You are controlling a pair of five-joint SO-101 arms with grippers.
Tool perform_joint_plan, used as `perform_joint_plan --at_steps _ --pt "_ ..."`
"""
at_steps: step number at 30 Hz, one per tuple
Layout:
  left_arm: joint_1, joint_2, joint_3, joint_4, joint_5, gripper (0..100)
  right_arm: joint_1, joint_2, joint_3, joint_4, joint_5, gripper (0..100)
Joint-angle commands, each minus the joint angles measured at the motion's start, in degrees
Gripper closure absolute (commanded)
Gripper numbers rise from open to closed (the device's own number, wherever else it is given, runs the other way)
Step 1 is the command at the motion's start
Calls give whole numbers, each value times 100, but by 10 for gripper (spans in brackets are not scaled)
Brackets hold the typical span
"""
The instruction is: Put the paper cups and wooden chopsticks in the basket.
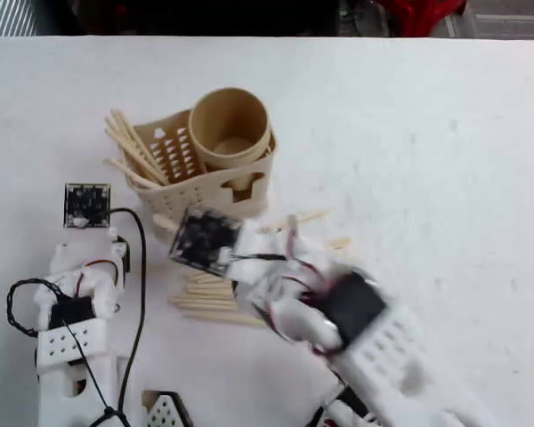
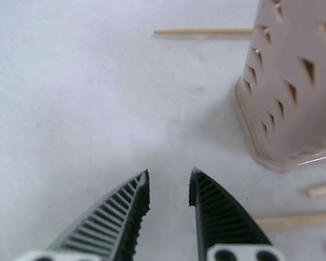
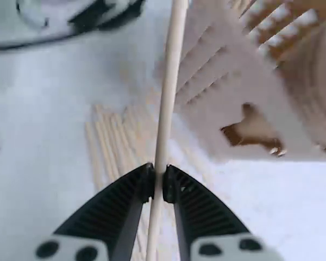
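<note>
Carrying one pale, round wooden chopstick [image 3: 171,81], the right gripper [image 3: 158,182] sits just in front of the beige perforated plastic basket [image 3: 233,98], and this is the tricky bit! The stick is pinched low down, with a long free length running up past the basket wall. I'd say the danger is that it swivels between the ribbed black fingers [image 3: 125,198], catches the rim or a cut-out, and drops back onto the white table [image 1: 427,133]. A bump could also shove the light basket, and the tan paper cup [image 1: 230,129] already standing inside leaves little room beside the bundle of chopsticks [image 1: 133,147] leaning at its far side.

Now the grip itself: the jaws are closed almost completely, only the stick's thickness between them, clamping it on both sides. Beneath it, a loose heap of wooden chopsticks [image 3: 111,141] lies flat on the table, near the basket's front, waiting its turn.

Over to the left gripper [image 2: 168,182]: jaws parted a little, nothing between them, hovering above bare table just beside the basket's corner. A stray chopstick [image 2: 204,31] lies beyond it, running up against the basket.
</note>
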Motion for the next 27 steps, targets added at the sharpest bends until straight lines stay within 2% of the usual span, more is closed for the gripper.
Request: perform_joint_plan --at_steps 1,7,11,13,19,23,25,27 --pt "48 40 -44 -149 -70 858 -4 -224 -1284 -391 -475 981" --pt "48 40 -44 -132 -70 858 -4 549 -2031 -2756 -1160 981" --pt "48 40 -44 -123 -70 858 -4 1604 -2127 -4655 -1213 981" --pt "48 40 -44 -123 -70 858 4 2123 -2233 -5147 -1248 981" --pt "40 40 -44 -123 -70 859 -22 3134 -2321 -5719 -1266 981" --pt "48 40 -44 -123 -70 859 13 3319 -2303 -5710 -1371 978" --pt "48 40 -44 -123 -70 859 13 3257 -2215 -5552 -1793 931" --pt "48 40 -44 -123 -70 859 4 3081 -2171 -5323 -2127 830"
